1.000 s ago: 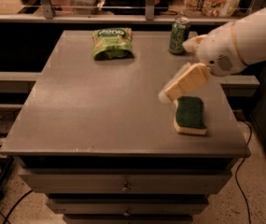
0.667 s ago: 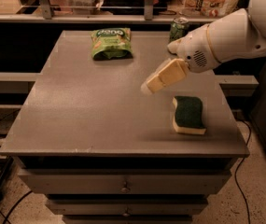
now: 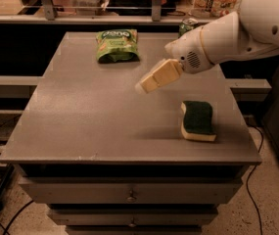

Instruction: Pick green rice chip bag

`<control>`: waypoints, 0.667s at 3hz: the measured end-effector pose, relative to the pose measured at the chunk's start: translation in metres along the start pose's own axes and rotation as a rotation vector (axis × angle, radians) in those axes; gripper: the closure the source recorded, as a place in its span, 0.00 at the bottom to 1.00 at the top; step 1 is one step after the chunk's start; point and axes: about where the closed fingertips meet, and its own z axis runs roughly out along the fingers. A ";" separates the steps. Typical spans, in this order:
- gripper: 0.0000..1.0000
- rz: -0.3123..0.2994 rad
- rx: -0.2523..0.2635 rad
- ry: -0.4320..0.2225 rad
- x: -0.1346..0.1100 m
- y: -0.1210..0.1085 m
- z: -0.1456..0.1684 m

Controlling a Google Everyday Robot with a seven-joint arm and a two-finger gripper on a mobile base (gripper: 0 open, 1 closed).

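One gripper point(image 3: 144, 85) hangs mid-frame above the tabletop point(image 3: 80, 111), its jaws wide open; the green rice chip bag point(image 3: 116, 45) lies upper left, well apart. You should steer up-left, then descend squarely over the pouch's crinkled middle

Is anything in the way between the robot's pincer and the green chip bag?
Nothing visible. The pincer hangs over the middle of the table, with only its bare top between it and the green rice chip bag near the far edge. The sponge and green can sit aside.
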 end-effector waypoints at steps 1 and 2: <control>0.00 0.017 0.010 -0.070 -0.009 -0.023 0.027; 0.00 0.044 0.020 -0.165 -0.018 -0.049 0.056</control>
